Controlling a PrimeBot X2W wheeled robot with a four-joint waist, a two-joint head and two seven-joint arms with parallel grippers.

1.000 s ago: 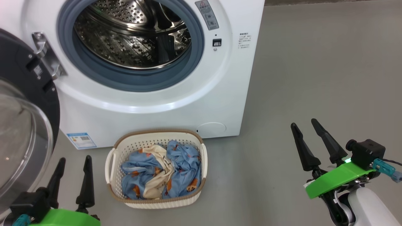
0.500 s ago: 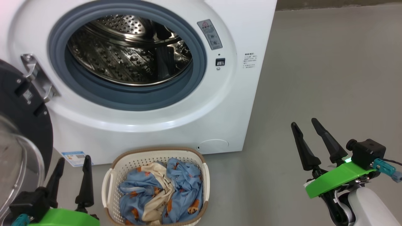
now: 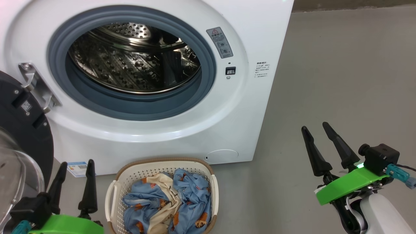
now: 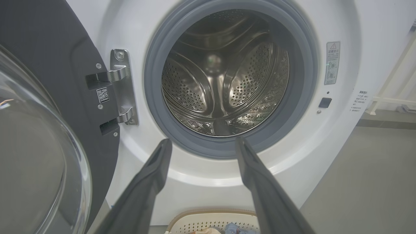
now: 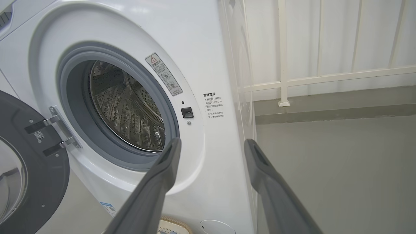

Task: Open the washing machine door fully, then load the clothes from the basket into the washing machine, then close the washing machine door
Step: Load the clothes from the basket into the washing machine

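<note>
Waiting to load: door (image 3: 31,130) looks fully open, nothing loaded yet.
Clothes (image 3: 169,208) fill the basket (image 3: 164,160) just right of my left fingers (image 3: 88,185); the washing machine (image 3: 227,130) stands empty ahead. Left and right fingers (image 3: 313,152) spread wide, holding nothing.

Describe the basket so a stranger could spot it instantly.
Start at the big white washing machine with its open steel drum. On the grey floor directly before it, below the opening, sits the basket. Unlike anything nearby, it is small, cream-white and perforated, brown-rimmed, holding crumpled light blue clothes.
</note>
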